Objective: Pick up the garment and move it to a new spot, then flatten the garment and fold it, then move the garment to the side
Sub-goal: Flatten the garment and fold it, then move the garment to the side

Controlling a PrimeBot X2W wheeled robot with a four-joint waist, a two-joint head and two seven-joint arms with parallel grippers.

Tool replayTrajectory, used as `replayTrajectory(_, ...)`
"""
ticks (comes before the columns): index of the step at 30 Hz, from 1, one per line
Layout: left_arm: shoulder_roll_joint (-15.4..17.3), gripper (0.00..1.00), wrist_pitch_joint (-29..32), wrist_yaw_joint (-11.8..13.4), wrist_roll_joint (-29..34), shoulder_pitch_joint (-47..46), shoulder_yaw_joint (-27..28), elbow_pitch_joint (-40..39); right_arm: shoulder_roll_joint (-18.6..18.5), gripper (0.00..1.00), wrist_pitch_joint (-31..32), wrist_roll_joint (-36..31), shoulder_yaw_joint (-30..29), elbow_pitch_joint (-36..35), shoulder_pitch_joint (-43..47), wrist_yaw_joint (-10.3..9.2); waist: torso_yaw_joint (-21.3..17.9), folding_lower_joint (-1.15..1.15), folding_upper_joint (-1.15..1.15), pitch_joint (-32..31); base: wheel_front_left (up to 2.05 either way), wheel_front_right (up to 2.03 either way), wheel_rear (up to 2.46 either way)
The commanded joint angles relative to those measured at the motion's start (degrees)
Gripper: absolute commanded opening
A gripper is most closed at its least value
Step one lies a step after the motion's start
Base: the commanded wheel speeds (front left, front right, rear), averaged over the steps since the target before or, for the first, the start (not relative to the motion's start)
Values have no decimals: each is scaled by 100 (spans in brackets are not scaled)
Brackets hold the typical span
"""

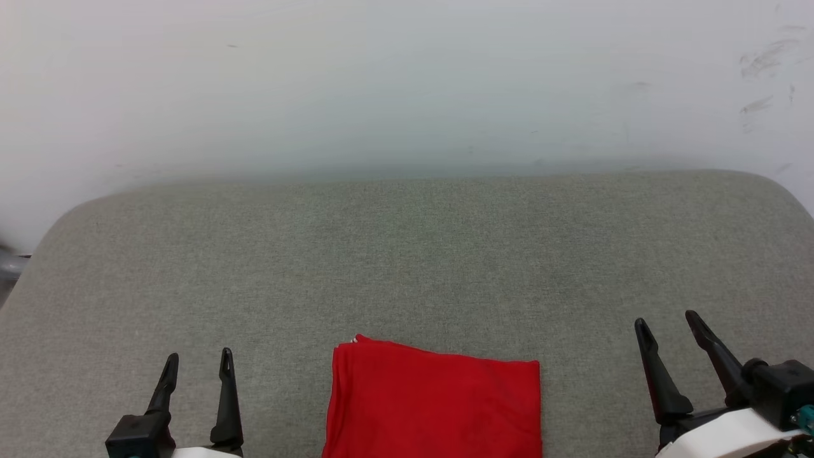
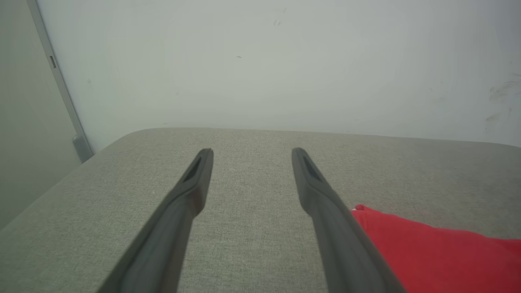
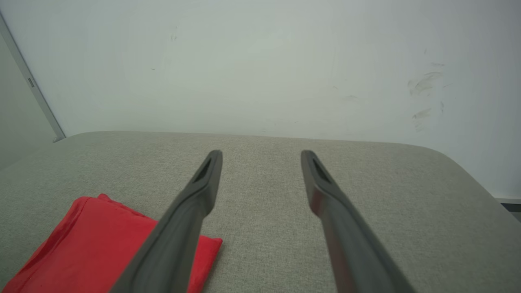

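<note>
The garment [image 1: 435,404] lies folded into a flat red rectangle at the near middle of the grey cushion, its lower part cut off by the bottom of the head view; no sleeves or lettering show. My left gripper [image 1: 198,357] hovers open to its left, nothing between the fingers. My right gripper [image 1: 669,321] is open to its right, likewise empty. In the left wrist view the garment [image 2: 431,256] sits just right of my open left gripper [image 2: 252,151]. In the right wrist view the garment [image 3: 101,244] lies at lower left, partly behind one finger of my open right gripper [image 3: 261,154].
The grey fabric cushion [image 1: 407,254] stretches wide, with rounded far corners. A white wall [image 1: 407,83] with scuff marks rises right behind it. A grey vertical strip [image 2: 61,85] runs down the wall at the far left.
</note>
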Motion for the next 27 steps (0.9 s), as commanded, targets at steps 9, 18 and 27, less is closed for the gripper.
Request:
replayTrajectory(9,-208,100,-12,-237,157,-115,199,43,58,100,272,239,-178,-8,66,-3,56,1,0,80,0,0,0)
replayTrajectory(18,-437,100,-12,-423,352,-385,250,9,-179,100,1563,1866,-916,721,153,-2,337,1,0,353,0,0,0)
replayTrajectory(27,-810,100,-12,-721,574,-783,351,64,-537,100,2929,3297,-242,1164,-51,-2,633,1,0,919,0,0,0)
